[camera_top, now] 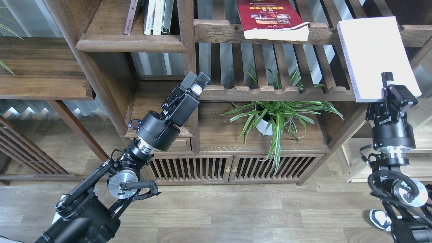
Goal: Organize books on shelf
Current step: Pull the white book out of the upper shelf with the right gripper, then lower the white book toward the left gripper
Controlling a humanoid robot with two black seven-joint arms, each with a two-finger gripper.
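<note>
the right gripper (388, 84), at the right edge, is clamping one white book (374, 50) by its lower edge. one red book (270, 18) is lying at top centre on a slatted rack (219, 32). the left gripper (195, 82), mid-frame, is holding nothing; its finger gap cannot be told. the shelf (131, 42), upper left, is carrying four upright books (153, 17).

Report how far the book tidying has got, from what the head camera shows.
Done: some books stand upright on the solid shelf at upper left. In hand: the right gripper is shut on the white book, held up in front of the bookcase. Left: the red book lies flat on the slatted rack, overhanging its front rail. The left gripper holds nothing.
</note>
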